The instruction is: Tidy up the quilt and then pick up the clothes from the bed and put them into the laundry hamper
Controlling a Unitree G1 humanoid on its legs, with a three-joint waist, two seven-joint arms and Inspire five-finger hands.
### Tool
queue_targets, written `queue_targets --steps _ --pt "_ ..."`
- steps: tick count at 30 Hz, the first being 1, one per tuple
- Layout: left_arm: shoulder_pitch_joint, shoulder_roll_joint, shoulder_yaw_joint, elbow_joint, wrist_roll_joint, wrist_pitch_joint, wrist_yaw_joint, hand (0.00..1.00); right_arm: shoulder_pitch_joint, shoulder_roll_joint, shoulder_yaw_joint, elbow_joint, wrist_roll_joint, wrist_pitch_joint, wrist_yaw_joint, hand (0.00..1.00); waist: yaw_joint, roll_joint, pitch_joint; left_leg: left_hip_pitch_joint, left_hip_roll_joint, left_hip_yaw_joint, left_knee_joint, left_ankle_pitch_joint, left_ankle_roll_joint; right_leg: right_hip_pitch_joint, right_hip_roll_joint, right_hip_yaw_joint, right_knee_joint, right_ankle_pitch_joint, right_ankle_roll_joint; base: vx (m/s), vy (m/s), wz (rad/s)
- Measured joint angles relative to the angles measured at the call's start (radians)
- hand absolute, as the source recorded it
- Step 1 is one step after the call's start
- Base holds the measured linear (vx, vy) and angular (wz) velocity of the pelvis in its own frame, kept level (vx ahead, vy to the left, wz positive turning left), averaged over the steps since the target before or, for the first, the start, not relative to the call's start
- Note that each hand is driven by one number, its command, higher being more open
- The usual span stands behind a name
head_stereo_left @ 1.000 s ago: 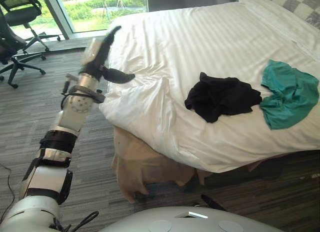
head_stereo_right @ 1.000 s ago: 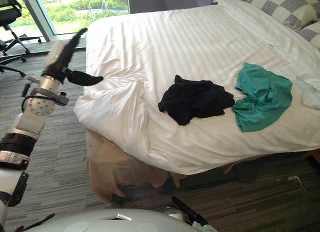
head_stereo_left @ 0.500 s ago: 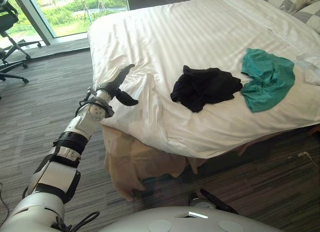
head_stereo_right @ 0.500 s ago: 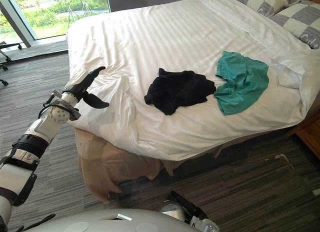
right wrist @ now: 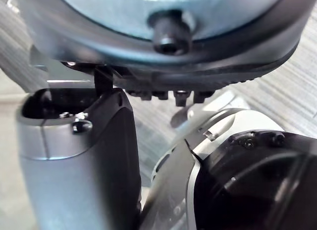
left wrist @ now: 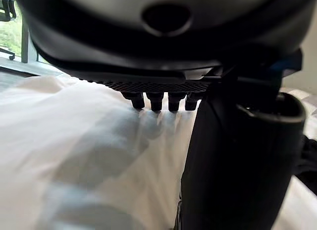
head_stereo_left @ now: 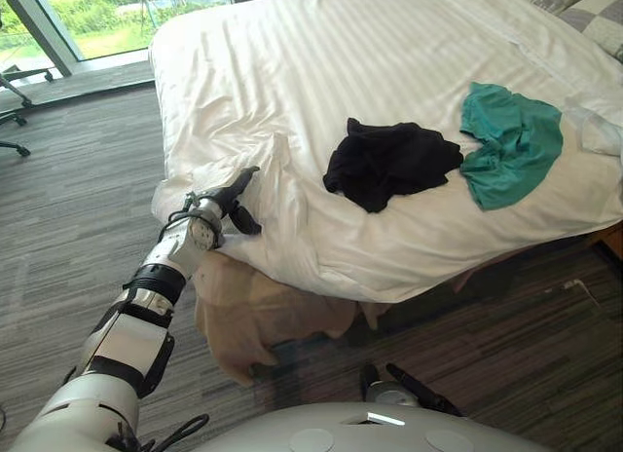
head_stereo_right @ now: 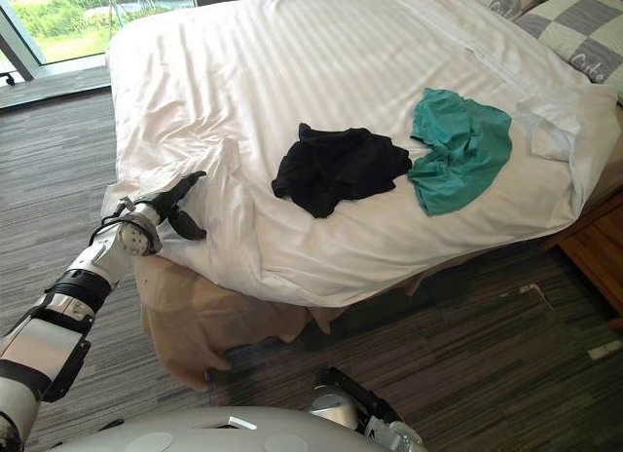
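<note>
Bedroom, grey striped carpet (head_stereo_left: 78,208), window (head_stereo_left: 88,23) at far left. Bed carries a white striped quilt (head_stereo_left: 389,72), creased at its near-left corner, with beige cloth (head_stereo_left: 263,316) hanging below. Black garment (head_stereo_left: 389,163) lies crumpled mid-quilt. Teal garment (head_stereo_left: 511,140) lies just beside it on the right, edges touching. Checked pillows (head_stereo_right: 574,33) at the head. Left hand (head_stereo_left: 226,197) is at the creased corner, fingers straight against the quilt, thumb spread, gripping nothing. Right hand (head_stereo_left: 414,389) hangs low over the carpet, fingers straight, empty.

Bare quilt (head_stereo_left: 389,53) beyond black garment (head_stereo_left: 389,165), teal garment (head_stereo_left: 511,145) just beside it, pillows (head_stereo_right: 574,33) at far corner
</note>
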Motion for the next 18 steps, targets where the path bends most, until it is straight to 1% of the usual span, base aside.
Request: queue_targets --steps 1,2,5,7,9,11,14,15,17,18 --pt "0.0 -0.004 0.0 0.002 0.004 0.007 0.005 0.0 -0.001 -0.002 0.002 -0.002 0.0 0.0 0.001 1.0 0.001 0.001 0.002 -0.003 0.0 0.006 0.0 -0.002 -0.002 -0.006 0.001 0.006 0.0 0.0 0.0 -0.03 -0.013 -0.23" --pt "0.0 -0.008 0.002 0.003 0.005 0.02 0.025 0.0 -0.001 -0.007 0.013 -0.012 0.0 0.001 0.005 1.0 0.001 0.003 0.008 -0.012 0.001 0.016 0.0 -0.003 -0.003 -0.02 0.003 0.012 0.0 0.0 0.0 -0.04 -0.018 -0.18" --pt "-0.004 -0.024 0.036 0.003 -0.002 0.048 0.077 0.0 -0.002 -0.008 0.024 -0.044 0.0 0.004 0.015 1.0 -0.017 0.009 0.022 -0.039 0.002 0.024 0.0 -0.003 -0.003 -0.052 0.005 0.02 0.001 0.001 -0.001 -0.03 -0.021 -0.08" --pt "-0.007 -0.029 0.044 0.003 -0.008 0.05 0.084 0.0 0.0 -0.014 0.031 -0.059 0.0 0.004 0.017 1.0 -0.019 0.018 0.028 -0.048 0.002 0.039 0.0 -0.003 -0.004 -0.061 0.005 0.027 0.001 0.001 -0.001 -0.02 -0.011 -0.07" --pt "-0.015 -0.031 0.044 0.003 -0.008 0.042 0.09 0.0 0.0 -0.018 0.042 -0.068 -0.003 0.004 0.016 1.0 -0.02 0.022 0.03 -0.046 0.002 0.045 0.0 -0.003 -0.004 -0.06 0.005 0.027 0.001 0.001 -0.002 0.0 0.0 0.0" --pt "-0.026 -0.032 0.04 0.003 -0.008 0.035 0.073 0.0 0.0 -0.019 0.045 -0.073 -0.014 0.002 0.015 1.0 -0.02 0.023 0.03 -0.045 0.002 0.051 0.001 -0.004 -0.005 -0.058 0.005 0.026 0.001 0.001 -0.002 -0.02 0.002 0.02" --pt "-0.027 -0.03 -0.005 0.003 -0.031 0.023 0.031 0.0 0.003 -0.019 0.045 -0.073 -0.025 -0.007 0.013 1.0 -0.02 0.026 0.034 -0.025 0.002 0.05 0.001 -0.006 -0.008 -0.031 0.002 0.017 -0.001 0.001 -0.002 -0.04 0.008 0.08" --pt "-0.025 -0.029 -0.015 -0.001 -0.069 0.018 0.014 0.0 0.003 -0.019 0.045 -0.073 -0.049 -0.022 0.009 1.0 -0.019 0.028 0.036 -0.017 0.002 0.043 0.001 -0.006 -0.008 -0.017 0.0 0.006 -0.001 0.001 -0.002 -0.05 0.011 0.25" --pt "-0.014 -0.014 -0.038 -0.035 -0.14 0.003 -0.019 0.0 0.002 -0.019 0.047 -0.071 -0.052 -0.026 0.002 1.0 -0.016 0.028 0.035 -0.013 0.002 0.022 0.001 -0.006 -0.008 0.001 -0.003 -0.015 -0.001 -0.001 -0.004 -0.05 0.005 0.34" --pt "0.022 0.009 -0.046 -0.099 -0.184 -0.007 -0.05 0.0 0.0 -0.02 0.048 -0.066 -0.052 -0.027 0.001 1.0 -0.016 0.028 0.036 -0.013 0.003 0.005 0.001 -0.006 -0.008 0.01 -0.006 -0.032 -0.001 -0.002 -0.005 -0.05 -0.005 0.38"
